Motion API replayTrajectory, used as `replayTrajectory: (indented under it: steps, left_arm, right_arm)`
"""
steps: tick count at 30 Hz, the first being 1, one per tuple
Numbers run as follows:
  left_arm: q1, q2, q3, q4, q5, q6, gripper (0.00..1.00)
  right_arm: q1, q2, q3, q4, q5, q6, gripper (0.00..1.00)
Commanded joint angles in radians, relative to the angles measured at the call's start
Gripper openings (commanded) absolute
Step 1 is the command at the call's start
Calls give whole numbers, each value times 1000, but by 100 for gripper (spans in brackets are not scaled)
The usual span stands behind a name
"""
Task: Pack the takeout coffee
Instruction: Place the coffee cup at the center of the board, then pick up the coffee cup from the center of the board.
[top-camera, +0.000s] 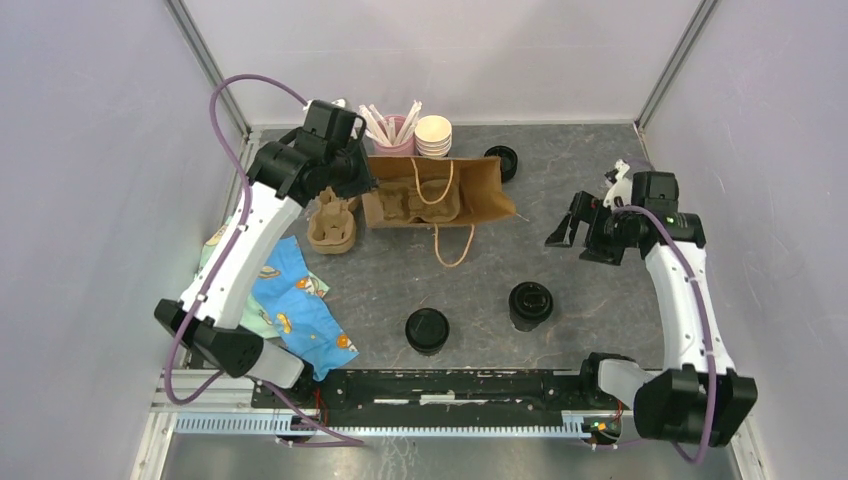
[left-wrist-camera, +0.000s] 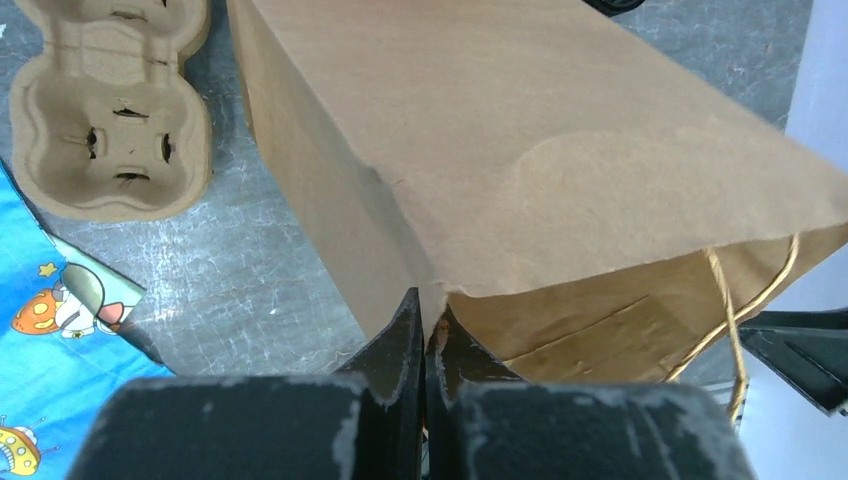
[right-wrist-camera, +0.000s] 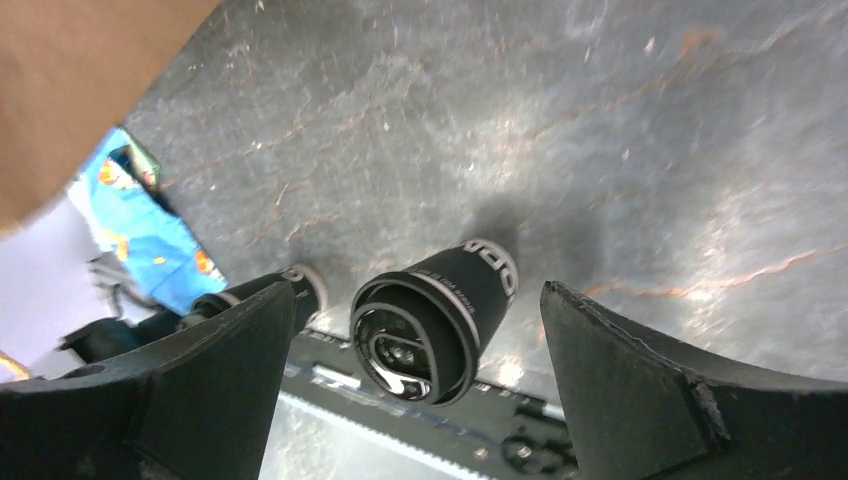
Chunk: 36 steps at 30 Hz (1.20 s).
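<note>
Step in hand, as judged: approach to the coffee cup (right-wrist-camera: 440, 320). Grips the bag (left-wrist-camera: 560, 150) by its mouth edge with the left claw (left-wrist-camera: 425, 330), clenched. Holds the right claw (right-wrist-camera: 417, 290) fully released above the worktop (right-wrist-camera: 600, 120), cup upright ahead, framed between both fingers, untouched. Next: descend around the cup body, close below the lid, lift, carry toward the bag mouth.

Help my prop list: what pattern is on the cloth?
The cloth is blue with cartoon prints; left wrist view.
</note>
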<state>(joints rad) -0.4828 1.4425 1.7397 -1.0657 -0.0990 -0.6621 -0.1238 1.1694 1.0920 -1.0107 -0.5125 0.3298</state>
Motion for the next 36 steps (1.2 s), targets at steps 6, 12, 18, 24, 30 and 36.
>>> replayTrajectory:
  steps: [6,12,18,24,30,36]
  left_arm:
    - [26,105,169,-221,0,41,3]
    - [56,167,211,-302,5,39,10]
    - [62,194,238,-328,-4,41,12]
    - [62,213,260,-332,-2,42,11]
    - [61,215,261,-329,3,42,11]
    - [62,210,259,-328,0,40,11]
  right_arm:
    - [359,-19,105,15,384,-240,98]
    - [560,-2,155,-24,547,-308,98]
    - [709,-24,116,-86,519,-301,98]
    - [803,-46,14,-91,479,-228,98]
    - [813,-26,1,-164,506,-204,98]
    - [814,2,40,-215,577,-183,98]
